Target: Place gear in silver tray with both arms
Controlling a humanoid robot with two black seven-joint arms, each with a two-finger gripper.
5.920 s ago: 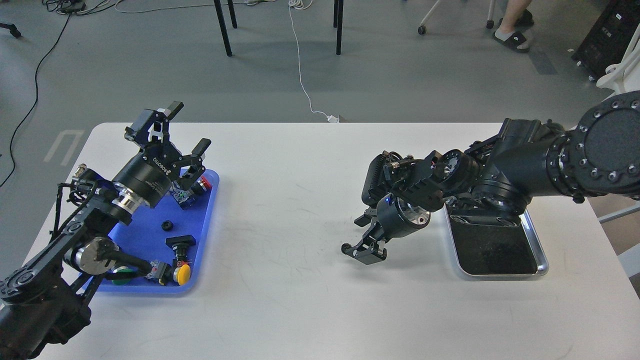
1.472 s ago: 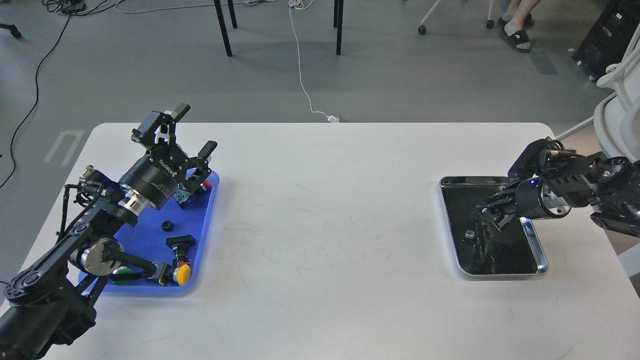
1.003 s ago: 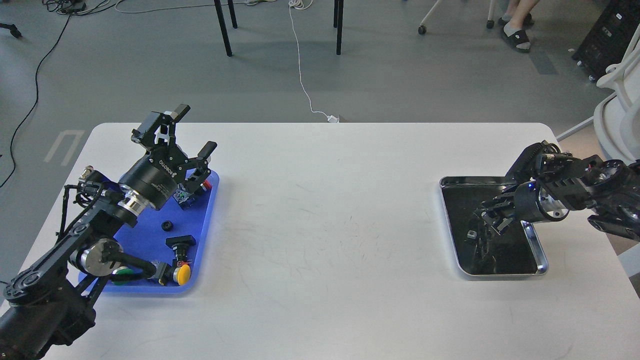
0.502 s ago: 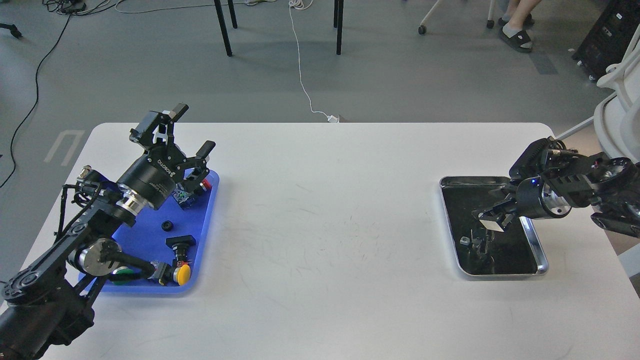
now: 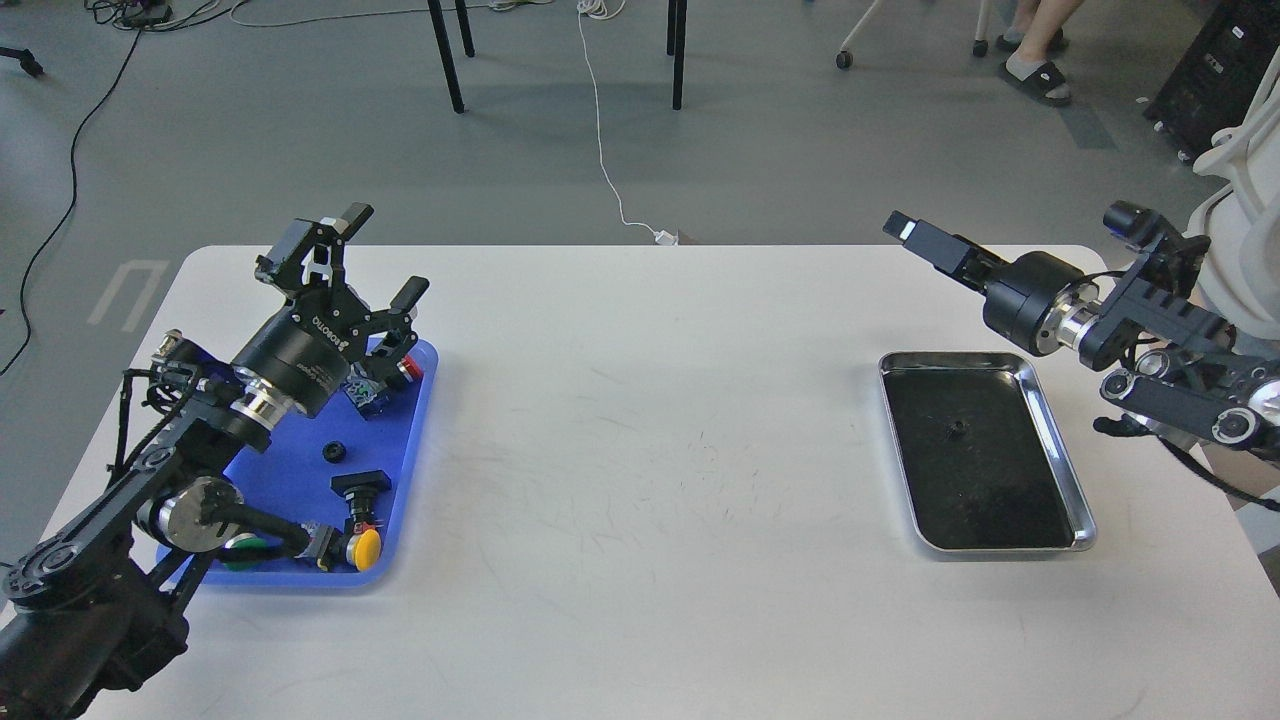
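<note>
White table (image 5: 640, 560) spreads out under me. Blue plastic tray (image 5: 300, 470) on its left side holds push buttons and a small black ring. Silver tray (image 5: 1062, 440) sits to the right, the gear (image 5: 957, 429) lying loose on its dark bottom. My left gripper (image 5: 368, 262) hovers spread wide, empty. My right gripper (image 5: 915, 235) points away above the table's far edge; I cannot tell its opening.

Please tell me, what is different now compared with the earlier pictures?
The right tool carried the small black gear from the table's middle to the shiny rectangular silver tray, let it go there, then rose and pulled back beyond the tray. The left tool stayed open above the blue plastic tray, whose parts did not move.
</note>
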